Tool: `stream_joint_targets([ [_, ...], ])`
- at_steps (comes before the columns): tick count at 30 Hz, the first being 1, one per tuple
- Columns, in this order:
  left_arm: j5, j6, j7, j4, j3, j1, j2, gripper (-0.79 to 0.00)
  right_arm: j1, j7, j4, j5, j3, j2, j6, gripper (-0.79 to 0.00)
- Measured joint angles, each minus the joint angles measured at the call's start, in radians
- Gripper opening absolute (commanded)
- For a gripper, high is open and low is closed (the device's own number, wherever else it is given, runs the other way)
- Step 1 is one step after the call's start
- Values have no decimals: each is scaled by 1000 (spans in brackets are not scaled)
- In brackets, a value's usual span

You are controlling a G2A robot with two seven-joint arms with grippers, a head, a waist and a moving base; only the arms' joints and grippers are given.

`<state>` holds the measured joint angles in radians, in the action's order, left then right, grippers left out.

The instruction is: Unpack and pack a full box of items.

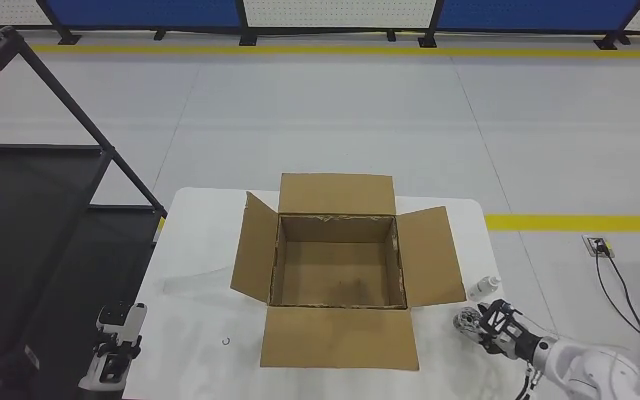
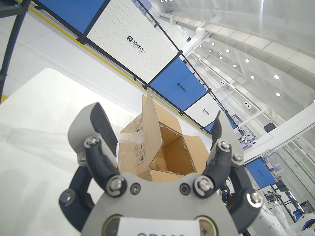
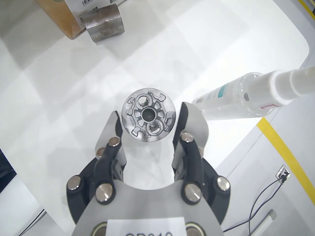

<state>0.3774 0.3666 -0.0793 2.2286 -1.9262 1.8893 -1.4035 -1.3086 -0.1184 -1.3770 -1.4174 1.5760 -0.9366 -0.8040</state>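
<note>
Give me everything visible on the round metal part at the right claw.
Round grey cast-metal disc, flat face toward the wrist camera: central bore, two smaller holes, notched raised ribs, stamped marks. It sits inside the right claw, over the white table, beside the open cardboard box. It is resting, not gripped.

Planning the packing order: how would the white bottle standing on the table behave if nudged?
It would probably wobble or tip over: the white bottle is cylindrical and stands upright on the smooth table. It looks like slim plastic, so likely light.
</note>
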Motion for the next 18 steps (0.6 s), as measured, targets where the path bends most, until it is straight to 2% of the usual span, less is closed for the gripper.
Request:
stream_joint_targets([
  [6, 0, 0, 0, 0, 0, 0, 0, 0, -43, 77, -67, 20, 55, 8, 4, 0],
  [11, 0, 0, 0, 0, 0, 0, 0, 0, -95, 131, -160, 3, 107, 19, -34, 0],
  [18, 0, 0, 0, 0, 0, 0, 0, 0, -123, 54, -203, -38, 101, 24, -46, 0],
])
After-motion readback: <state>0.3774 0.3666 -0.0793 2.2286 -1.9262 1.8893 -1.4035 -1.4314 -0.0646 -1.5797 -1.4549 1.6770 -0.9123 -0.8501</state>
